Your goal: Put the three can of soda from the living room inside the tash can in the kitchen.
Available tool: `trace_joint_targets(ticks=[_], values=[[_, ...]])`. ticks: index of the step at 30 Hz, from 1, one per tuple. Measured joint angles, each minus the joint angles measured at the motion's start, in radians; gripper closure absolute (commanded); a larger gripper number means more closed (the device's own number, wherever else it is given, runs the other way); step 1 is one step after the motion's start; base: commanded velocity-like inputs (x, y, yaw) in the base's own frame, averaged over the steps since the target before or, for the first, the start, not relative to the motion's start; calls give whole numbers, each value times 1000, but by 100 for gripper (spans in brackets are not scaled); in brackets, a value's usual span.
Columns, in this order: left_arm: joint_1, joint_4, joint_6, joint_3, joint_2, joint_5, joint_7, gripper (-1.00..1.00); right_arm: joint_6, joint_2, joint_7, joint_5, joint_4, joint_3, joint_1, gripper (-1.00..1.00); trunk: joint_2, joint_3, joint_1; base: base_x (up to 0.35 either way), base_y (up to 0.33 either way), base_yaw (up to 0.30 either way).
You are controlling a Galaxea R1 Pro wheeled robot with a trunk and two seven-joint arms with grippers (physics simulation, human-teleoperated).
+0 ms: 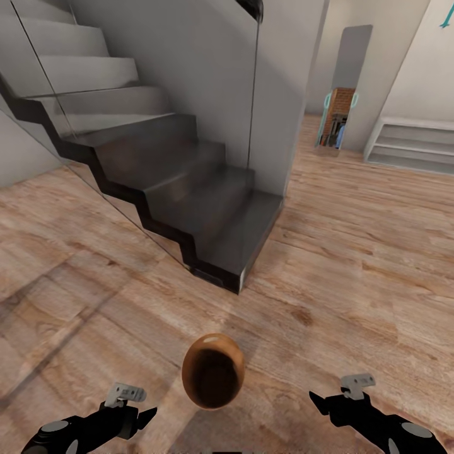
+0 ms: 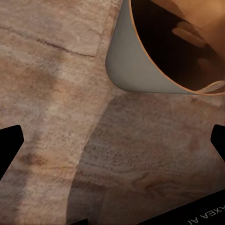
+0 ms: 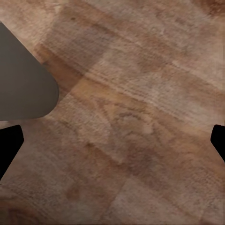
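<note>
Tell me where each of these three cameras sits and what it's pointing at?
Head view: on the head, looking forward and down at the staircase, wood floor, brown bin, left gripper, right gripper.
Left wrist view: near that gripper, facing the floor and the bin; dark fingertips show.
Right wrist view: facing floor; fingertips show.
Shared: head and left wrist see the bin.

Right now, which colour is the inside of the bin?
Dark brown, inside a copper-toned bin; it shows best in the head view.
</note>
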Motion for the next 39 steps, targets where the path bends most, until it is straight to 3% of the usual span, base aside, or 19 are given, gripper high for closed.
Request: trace_joint_targets(ticks=[24, 39], values=[[0, -1, 0, 0, 0, 1, -2, -100, 11, 0, 26, 2, 0, -1, 0, -100, 0, -40, 0, 0, 0, -78], [0, -1, 0, 0, 0, 1, -2, -100, 11, 0, 21, 8, 0, 0, 0, -100, 0, -42, 0, 0, 0, -6]])
